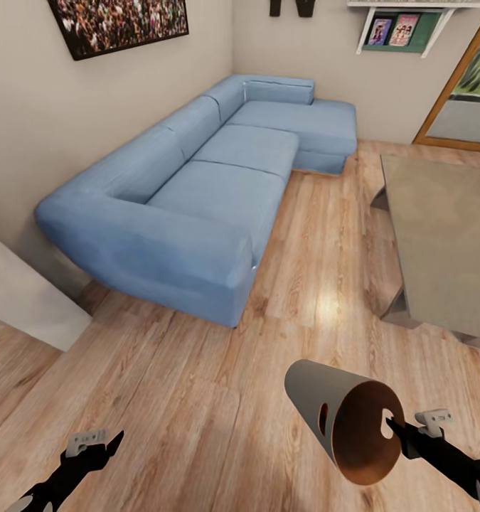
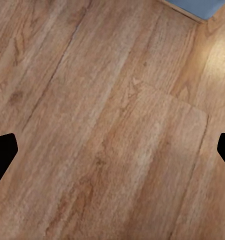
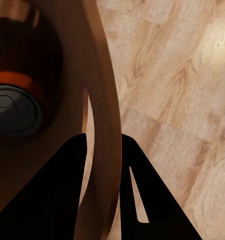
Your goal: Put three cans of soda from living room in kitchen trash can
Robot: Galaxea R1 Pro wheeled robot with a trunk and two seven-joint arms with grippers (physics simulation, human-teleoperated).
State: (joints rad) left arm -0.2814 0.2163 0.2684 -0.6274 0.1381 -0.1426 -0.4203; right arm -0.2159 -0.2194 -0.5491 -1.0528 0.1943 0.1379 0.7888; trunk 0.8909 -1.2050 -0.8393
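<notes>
The trash can (image 1: 339, 419), pale grey outside and coppery brown inside, hangs tilted above the wood floor with its mouth turned toward me. My right gripper (image 1: 395, 427) is shut on its rim (image 3: 105, 100), one finger (image 3: 62, 175) inside the wall and one outside. Deep inside the bin lies an orange soda can (image 3: 15, 107), its grey top facing the camera. No other cans are in sight. My left gripper (image 1: 108, 444) hangs low at the left over bare planks, open (image 2: 112, 152) and holding nothing.
A blue corner sofa (image 1: 211, 185) fills the left and far side of the room. The grey-topped table (image 1: 446, 235) stands at the right. A pale block (image 1: 19, 291) sits by the left wall. Wood floor (image 1: 197, 398) stretches between sofa and table.
</notes>
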